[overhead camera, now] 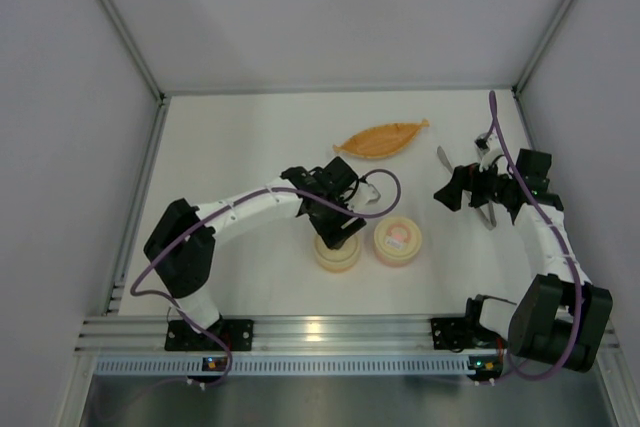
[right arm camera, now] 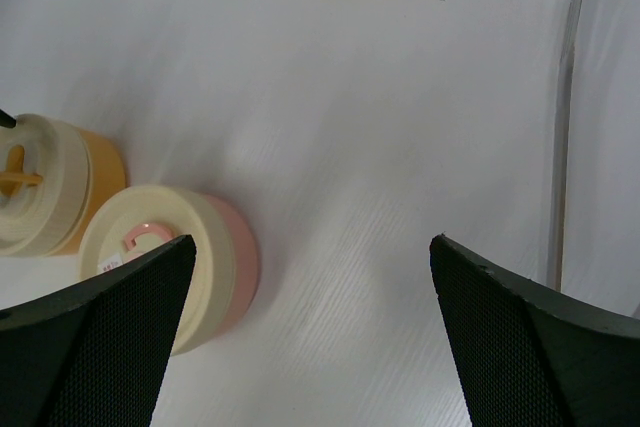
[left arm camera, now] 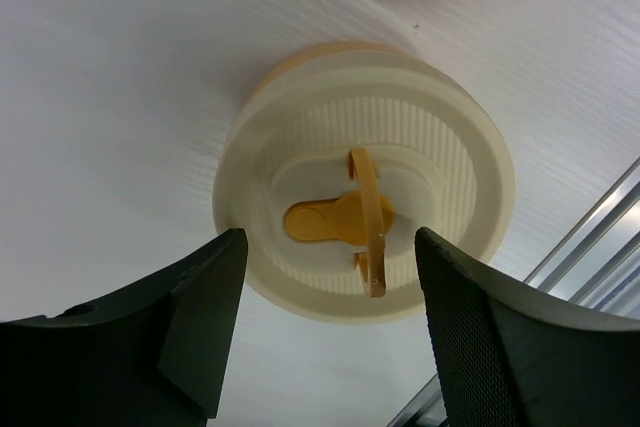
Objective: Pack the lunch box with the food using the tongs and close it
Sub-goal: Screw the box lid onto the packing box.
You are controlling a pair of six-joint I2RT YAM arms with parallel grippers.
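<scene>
A round orange lunch box stands shut under a ribbed cream lid. The lid's orange handle is flipped upright. My left gripper hovers open just above the lid, with a finger on each side of the handle and neither touching it; in the top view the left gripper covers this box. The silver tongs lie on the table beneath my open, empty right gripper. The tongs are partly hidden under the right gripper. No food shows.
A second round box, pink with a cream lid, stands right beside the orange one. A long orange leaf-shaped dish lies farther back. The aluminium rail runs along the near edge, and white walls close in the table.
</scene>
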